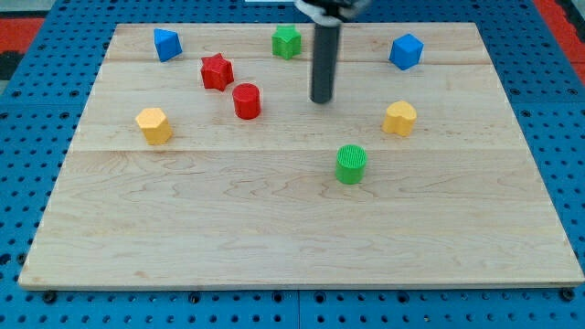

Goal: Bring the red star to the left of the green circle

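Observation:
The red star (217, 71) lies on the wooden board (292, 238) at the upper left. The green circle (350, 164) stands right of the board's middle, well below and to the right of the star. My tip (321, 100) touches the board between them, to the right of the star and above the green circle, touching no block. A red cylinder (247, 100) sits just below and right of the star, left of my tip.
A green star (286, 41) sits at the top middle. A blue block (166, 44) is at the top left, a blue cube (406, 51) at the top right. Yellow blocks lie at the left (154, 125) and the right (399, 118).

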Available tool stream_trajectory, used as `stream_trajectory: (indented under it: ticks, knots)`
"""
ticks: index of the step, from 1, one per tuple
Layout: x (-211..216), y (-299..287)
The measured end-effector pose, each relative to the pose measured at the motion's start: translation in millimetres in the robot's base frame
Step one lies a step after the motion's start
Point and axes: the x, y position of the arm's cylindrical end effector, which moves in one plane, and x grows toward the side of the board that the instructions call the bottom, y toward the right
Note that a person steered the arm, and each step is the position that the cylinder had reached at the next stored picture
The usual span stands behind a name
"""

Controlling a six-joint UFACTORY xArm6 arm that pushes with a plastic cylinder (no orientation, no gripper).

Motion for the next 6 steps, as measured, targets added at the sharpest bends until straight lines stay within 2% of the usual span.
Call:
stream_trajectory:
  ticks: [1,2,3,4,5,6]
  knots:
    - [-54,-68]
    - [-51,-132]
    - [-14,-159]
    - [43,-164]
    - [102,-145]
    - [156,-89]
